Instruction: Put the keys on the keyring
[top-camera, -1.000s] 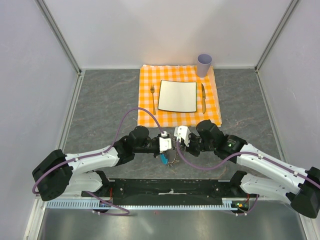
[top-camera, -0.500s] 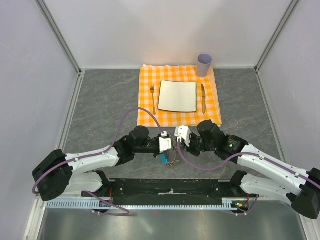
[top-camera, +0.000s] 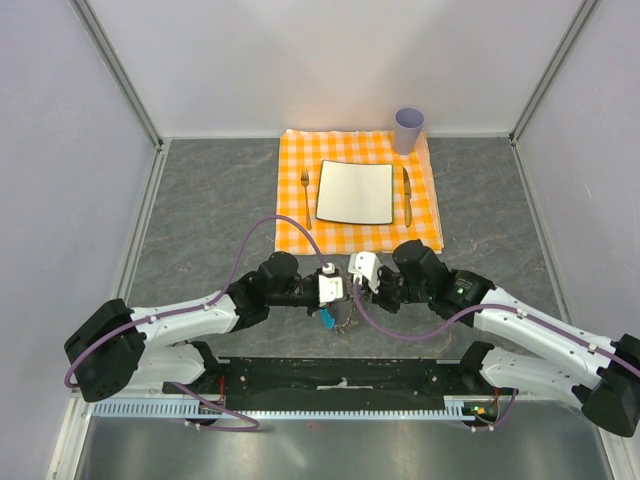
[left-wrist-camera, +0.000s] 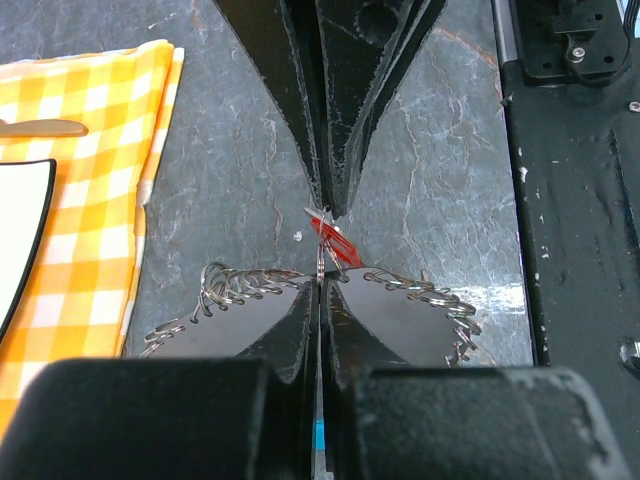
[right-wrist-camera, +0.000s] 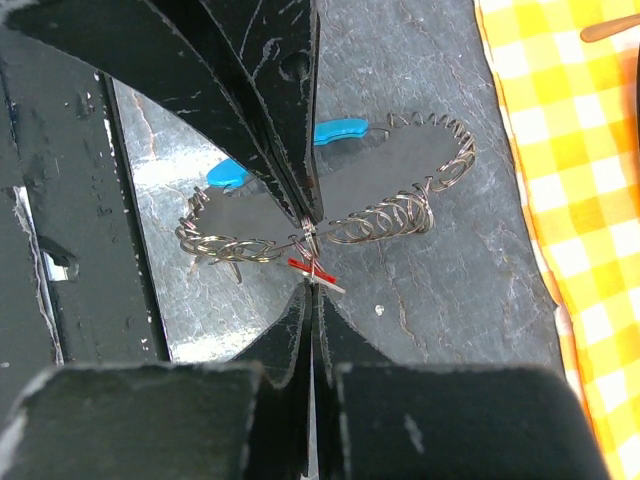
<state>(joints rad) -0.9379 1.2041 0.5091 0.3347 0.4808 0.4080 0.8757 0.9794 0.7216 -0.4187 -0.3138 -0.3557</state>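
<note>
**Entry: threading step, in hand.**
- **Position:** I am holding both grippers tip to tip low over the grey table (left-wrist-camera: 440, 150), near its front edge.
- **Left gripper** (left-wrist-camera: 320, 292): jaws are pressing together, seemingly pinching a coil of the keyring (right-wrist-camera: 400, 215). Its silvery loop is spreading out either side below, blue tab (right-wrist-camera: 335, 130) beyond.
- **Right gripper** (right-wrist-camera: 312, 292): jaws are shut together, apparently on the red key (right-wrist-camera: 312, 270).
- **Key:** sitting between the two tips at the ring, long axis slanting across the finger line. I cannot tell which end is leading.
- **Next, I judge:** working the key's hole onto the coil, which calls for very fine alignment.
</note>
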